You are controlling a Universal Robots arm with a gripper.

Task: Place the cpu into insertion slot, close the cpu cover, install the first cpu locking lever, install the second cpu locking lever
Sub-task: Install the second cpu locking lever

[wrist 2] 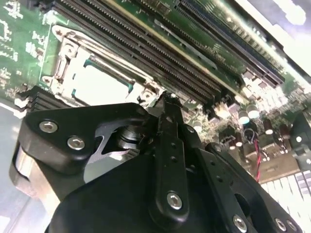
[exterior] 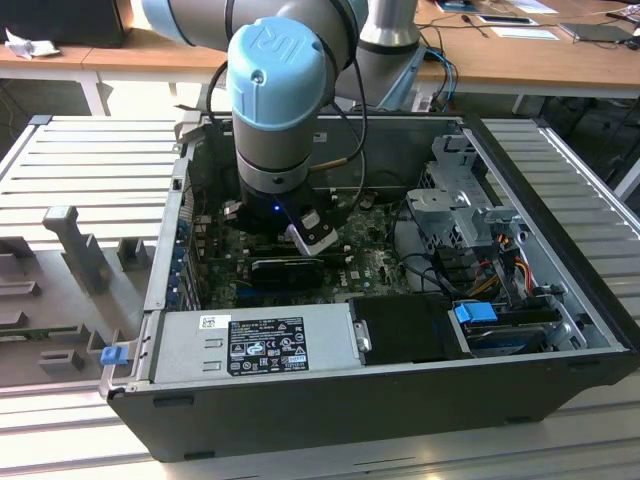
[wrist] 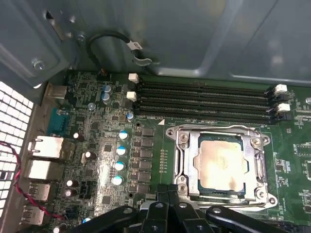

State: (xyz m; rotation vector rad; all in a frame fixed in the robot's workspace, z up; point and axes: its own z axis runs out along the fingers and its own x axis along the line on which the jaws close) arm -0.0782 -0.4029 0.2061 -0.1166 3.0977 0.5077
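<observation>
1. My claw [wrist 2: 167, 104] is closed, the two fingertips pressed together with nothing between them. I see this in the second wrist view, and the first wrist view shows the dark fingers [wrist: 167, 204] bunched together too.

2. Just ahead of the claw tips lies the insertion slot [wrist: 221, 167]. The cpu [wrist: 221, 162] already sits inside it, flat, its pale metal top facing up.

3. The cpu cover [wrist: 257, 162] is lying down around the chip, its frame bordering the pale top on all sides. I judge that the first two steps are done.

4. A thin wire lever [wrist: 214, 128] runs along the far side of the socket from the claw. If it is already hooked under its catch, I cannot tell.

5. So I judge the step in hand to be the locking levers. The next move needs a closed tip to push a thin wire down and sideways under its catch, without touching the memory slots [wrist: 204, 99] beyond the socket.

6. In the exterior view the arm [exterior: 278, 95] reaches down into the open computer case [exterior: 330, 405].
</observation>
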